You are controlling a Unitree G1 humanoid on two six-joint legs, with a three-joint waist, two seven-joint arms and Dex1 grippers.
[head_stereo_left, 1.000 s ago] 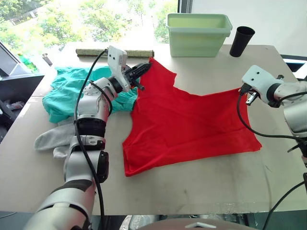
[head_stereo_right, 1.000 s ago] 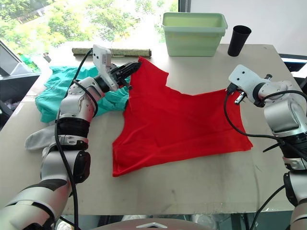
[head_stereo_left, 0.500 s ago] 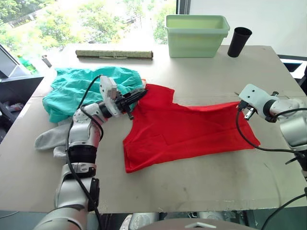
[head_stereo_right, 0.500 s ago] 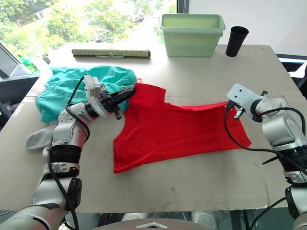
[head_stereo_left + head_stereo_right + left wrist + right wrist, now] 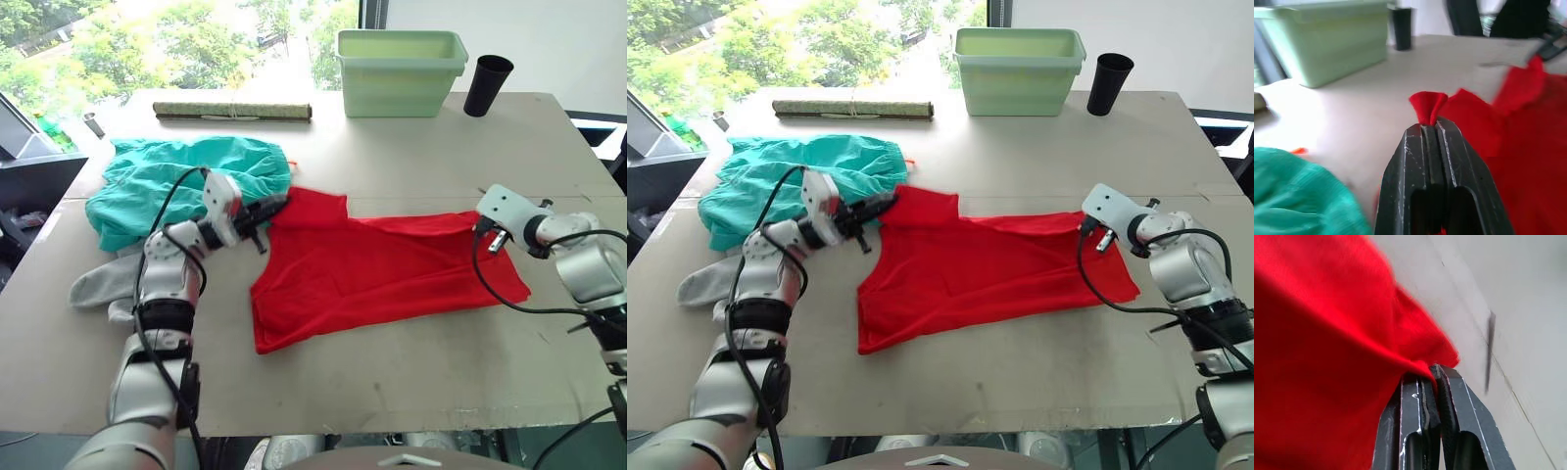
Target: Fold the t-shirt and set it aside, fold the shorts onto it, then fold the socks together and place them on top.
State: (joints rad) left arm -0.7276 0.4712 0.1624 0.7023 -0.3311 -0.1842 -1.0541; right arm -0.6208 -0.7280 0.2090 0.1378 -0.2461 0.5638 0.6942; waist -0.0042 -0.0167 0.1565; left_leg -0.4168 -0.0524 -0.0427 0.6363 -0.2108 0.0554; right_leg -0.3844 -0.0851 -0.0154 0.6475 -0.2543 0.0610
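T-shirt (image 5: 382,269) mid-table, first fold under way, far edge pinched at both ends: left gripper (image 5: 274,205) and right gripper (image 5: 479,223) fingers pressed on red cloth. Shorts (image 5: 167,186) bunched at the left, unfolded. Socks (image 5: 103,286) loose beside them. Nothing stacked yet.

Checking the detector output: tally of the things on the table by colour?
Red: 1, t-shirt
Teal: 1, shorts
Grey: 1 pair, socks
Pale green: 1, bin
Black: 1, cup
Tan: 1, rolled mat
Total: 6
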